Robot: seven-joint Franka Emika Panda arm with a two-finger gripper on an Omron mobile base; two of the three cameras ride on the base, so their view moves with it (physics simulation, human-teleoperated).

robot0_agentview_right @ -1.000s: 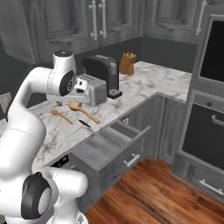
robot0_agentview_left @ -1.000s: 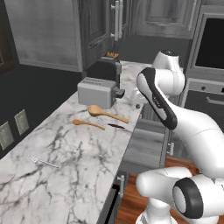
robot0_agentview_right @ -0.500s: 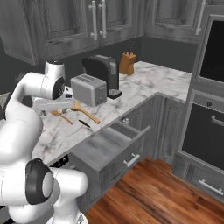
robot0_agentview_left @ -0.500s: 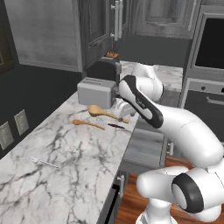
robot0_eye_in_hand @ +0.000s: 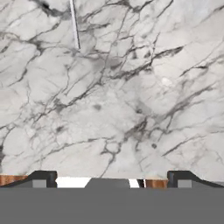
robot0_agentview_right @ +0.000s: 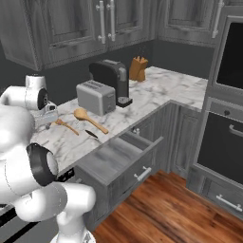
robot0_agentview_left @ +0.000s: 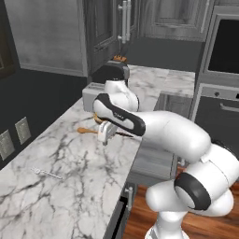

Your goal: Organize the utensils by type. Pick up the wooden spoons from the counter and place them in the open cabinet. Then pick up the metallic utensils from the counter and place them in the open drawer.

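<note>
Marble table [robot0_agentview_right: 156, 95] carries both wooden spoons [robot0_agentview_right: 88, 119], so nothing is sorted yet. Empty hand [robot0_agentview_left: 105, 134], fingers spread apart, hovers just beside them; a thin metal piece [robot0_agentview_left: 46, 173] waits, drawer [robot0_agentview_right: 118, 156] open.

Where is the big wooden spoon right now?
In the right base view the big wooden spoon lies on the marble counter, just in front of the toaster, with the slimmer spoon to its left.

Two orange-tan wooden spoons [robot0_agentview_right: 89, 119] lie flat on the marble tabletop [robot0_agentview_right: 156, 90] before the toaster [robot0_agentview_right: 96, 97]; the slimmer spoon [robot0_agentview_right: 65, 125] beside the bigger. Below, the grey drawer [robot0_agentview_right: 121, 159] stands open.
</note>
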